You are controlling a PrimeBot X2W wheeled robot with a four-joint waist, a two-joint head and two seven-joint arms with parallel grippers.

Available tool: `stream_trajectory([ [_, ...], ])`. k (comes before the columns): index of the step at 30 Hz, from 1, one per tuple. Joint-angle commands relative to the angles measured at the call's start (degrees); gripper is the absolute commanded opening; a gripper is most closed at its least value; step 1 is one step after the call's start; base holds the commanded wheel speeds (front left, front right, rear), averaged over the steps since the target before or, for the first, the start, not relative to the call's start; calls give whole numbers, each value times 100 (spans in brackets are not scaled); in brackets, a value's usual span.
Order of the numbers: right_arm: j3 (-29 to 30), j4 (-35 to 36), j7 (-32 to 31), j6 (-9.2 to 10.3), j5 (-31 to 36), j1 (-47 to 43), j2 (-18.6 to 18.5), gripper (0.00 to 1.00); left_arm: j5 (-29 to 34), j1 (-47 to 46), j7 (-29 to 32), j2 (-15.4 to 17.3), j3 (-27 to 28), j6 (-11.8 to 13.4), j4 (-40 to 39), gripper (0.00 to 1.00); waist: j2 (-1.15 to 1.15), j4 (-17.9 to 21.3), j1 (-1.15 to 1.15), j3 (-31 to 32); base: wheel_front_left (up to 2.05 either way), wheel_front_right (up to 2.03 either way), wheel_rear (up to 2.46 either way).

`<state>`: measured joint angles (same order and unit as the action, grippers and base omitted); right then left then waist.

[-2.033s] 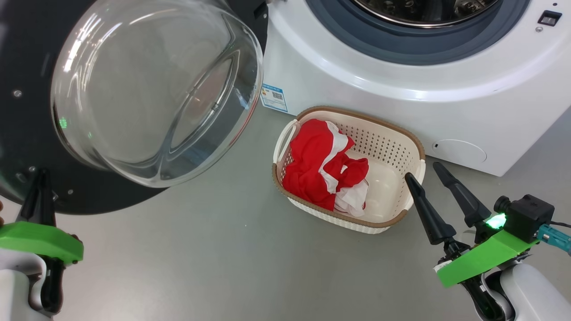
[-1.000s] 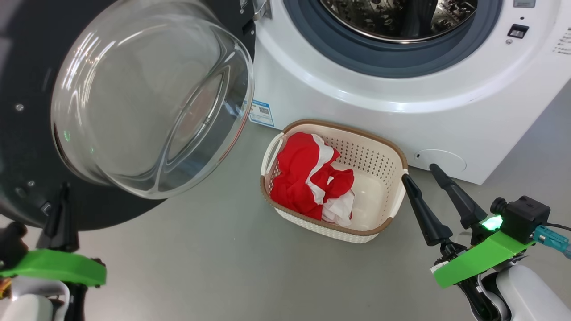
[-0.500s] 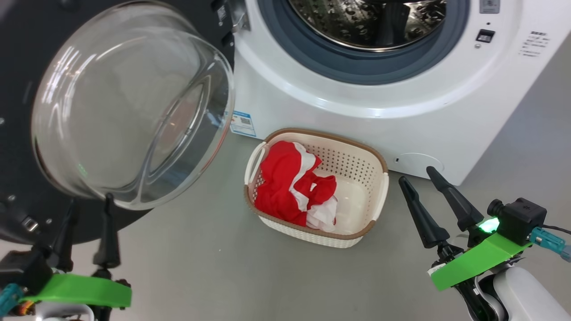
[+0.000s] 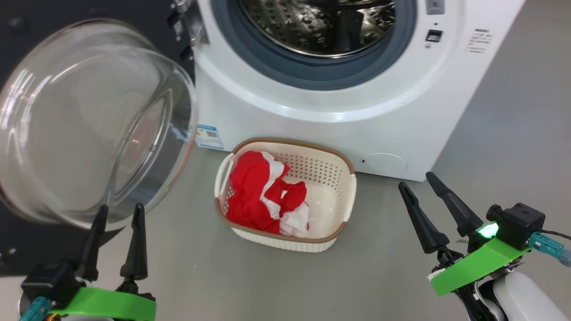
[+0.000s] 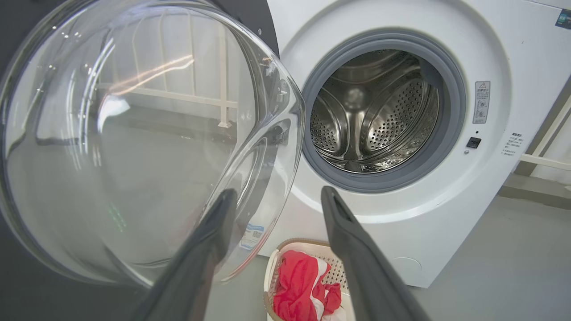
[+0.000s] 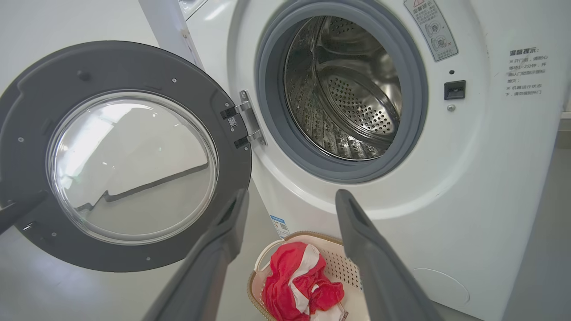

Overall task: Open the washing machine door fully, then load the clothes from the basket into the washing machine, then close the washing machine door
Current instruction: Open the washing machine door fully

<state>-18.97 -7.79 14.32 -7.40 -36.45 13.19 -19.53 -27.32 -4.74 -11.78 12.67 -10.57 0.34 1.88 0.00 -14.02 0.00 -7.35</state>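
**Status.** The washing machine door (image 6: 125,165) stands swung wide to the left of the washing machine (image 4: 339,116), leaving the drum (image 5: 370,116) exposed. The basket (image 4: 325,171) sits on the floor (image 4: 250,276) just in front of the machine. The clothes (image 4: 254,196) lie bunched in its left half. The left gripper (image 4: 121,207) and the right gripper (image 4: 415,179) are both released, with fingers spread and nothing held.

**Hazards.**
- The left gripper hovers close to the door's bulging glass. A sweep toward the basket risks striking it.
- The basket looks light. A finger caught in its perforated wall may lift or drag it along with the garment.
- A partial grasp may leave fabric trailing over the grey rubber ring (image 6: 339,171), where the closing door would trap it.

**Markings.**
- A blue label (image 4: 208,136) at the machine's lower left corner carries a QR code. Its text is too small to read.
- A warning sticker (image 6: 430,29) shows a red triangle.
- The heading of a Chinese text block (image 6: 524,71) appears to read "温馨提示".
- No brand name is legible.
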Motion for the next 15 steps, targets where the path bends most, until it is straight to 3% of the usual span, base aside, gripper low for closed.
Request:
stream_trajectory([
  [1,-80,133,68,-9,-7,-29,-32,100,44,-98,-77,129,214,39,-135,100,0,177,0,82,0,0,0],
  [15,29,207,68,-9,86,7,-46,100,168,-14,-270,29,173,-44,-16,100,0,966,0,147,0,0,0],
])
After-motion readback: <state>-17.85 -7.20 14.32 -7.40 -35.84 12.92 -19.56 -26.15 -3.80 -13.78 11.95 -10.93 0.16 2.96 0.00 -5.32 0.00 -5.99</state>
